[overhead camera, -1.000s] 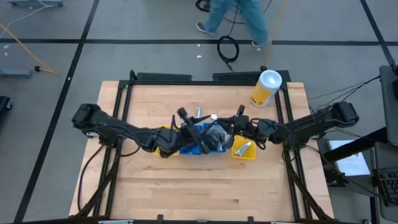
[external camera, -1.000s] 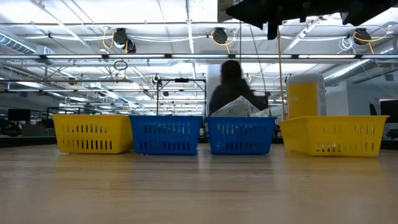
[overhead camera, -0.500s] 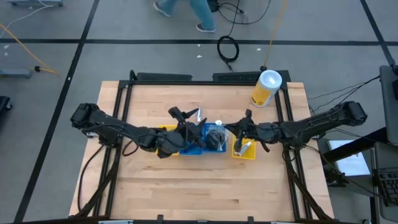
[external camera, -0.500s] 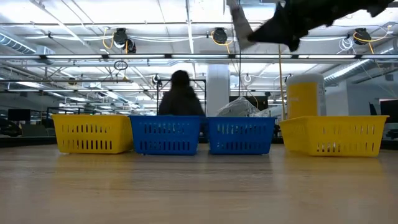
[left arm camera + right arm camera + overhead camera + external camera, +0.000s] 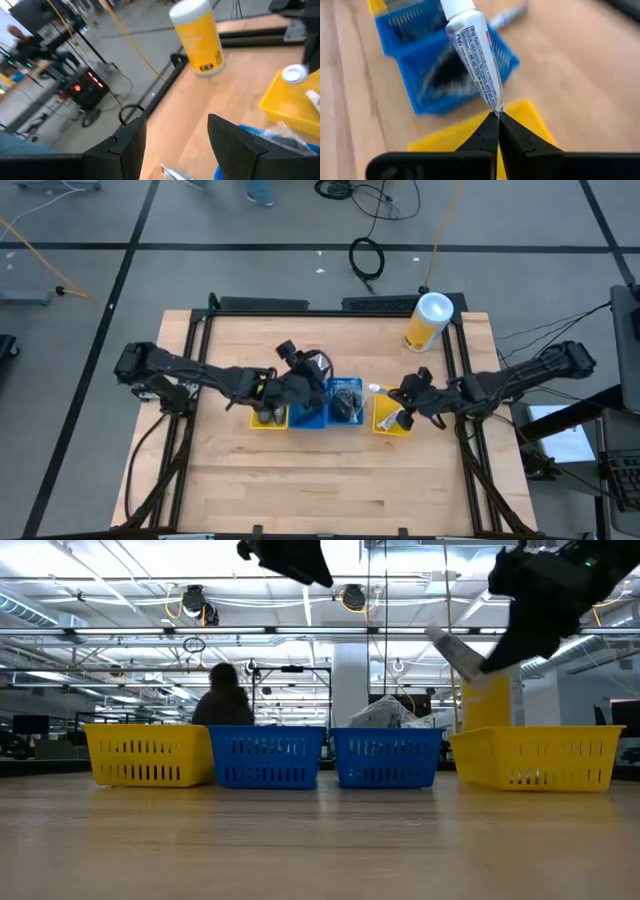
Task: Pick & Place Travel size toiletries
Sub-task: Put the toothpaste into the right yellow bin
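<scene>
Right pincer (image 5: 497, 116) clamped tight on the crimped end of a white tube (image 5: 472, 52), capped end pointing away from the fingers; seen from above, right pincer (image 5: 405, 394) up over the yellow bin (image 5: 391, 423) at the right end of the bin row, mid-desk, tube (image 5: 455, 653) carried tilted in the air above that bin's rim (image 5: 540, 735) in the low view; another white tube (image 5: 397, 420) lying inside the same bin. Left pincer (image 5: 300, 370) over the far side of the row, near the left blue bin (image 5: 306, 412); fingers (image 5: 127, 145) spread apart, nothing between them. Grey-black wrapped bundle (image 5: 346, 398) heaped in the right blue bin (image 5: 357, 420), poking above its rim in the low view (image 5: 385, 713). Small silvery item (image 5: 509, 14) lying loose on the desk (image 5: 330, 480) beyond the blue bins. Yellow canister (image 5: 429, 321) upright near the far right corner. Person (image 5: 222, 700) in the room behind the bins.
</scene>
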